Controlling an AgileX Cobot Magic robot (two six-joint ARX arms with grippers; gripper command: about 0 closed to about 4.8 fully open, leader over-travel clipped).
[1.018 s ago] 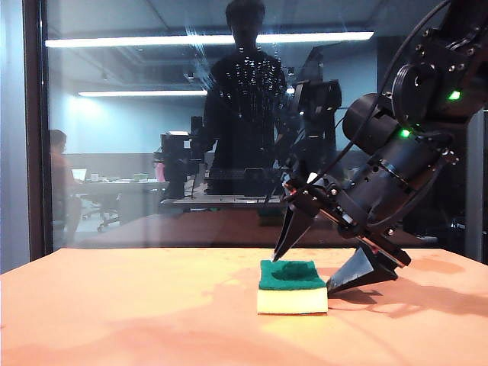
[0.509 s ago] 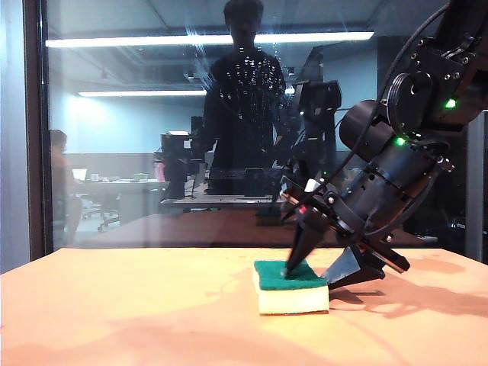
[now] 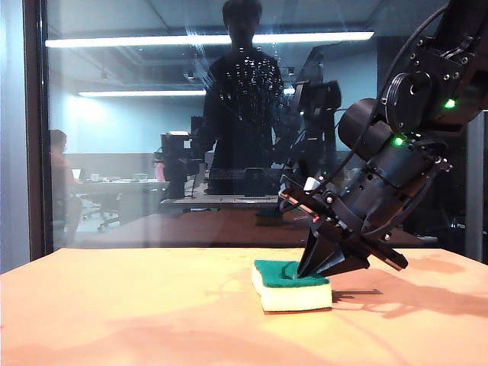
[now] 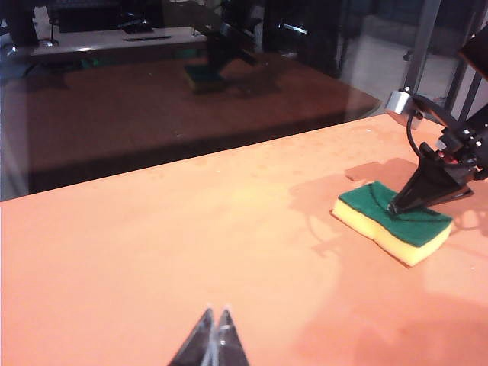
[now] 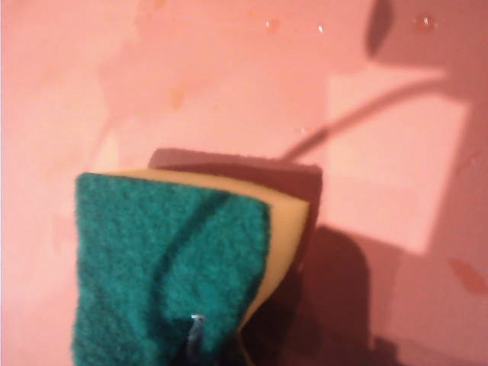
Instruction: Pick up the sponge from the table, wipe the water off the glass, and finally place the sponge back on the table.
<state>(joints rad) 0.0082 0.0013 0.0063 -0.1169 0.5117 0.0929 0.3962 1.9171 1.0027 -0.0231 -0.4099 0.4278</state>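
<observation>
Table (image 3: 114,320) bare left of sponge (image 3: 290,286); glass (image 3: 152,137) blocks rear; right pincer (image 3: 316,263) atop sponge.

One sponge (image 3: 290,284) is counted on one table (image 3: 122,313), before one glass (image 3: 152,114), with two grippers: right (image 3: 314,268), left (image 4: 215,341)

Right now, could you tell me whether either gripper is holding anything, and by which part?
The right gripper has pinched the sponge at its end nearer the arm, on the table. The left gripper is shut, holding nothing.
</observation>
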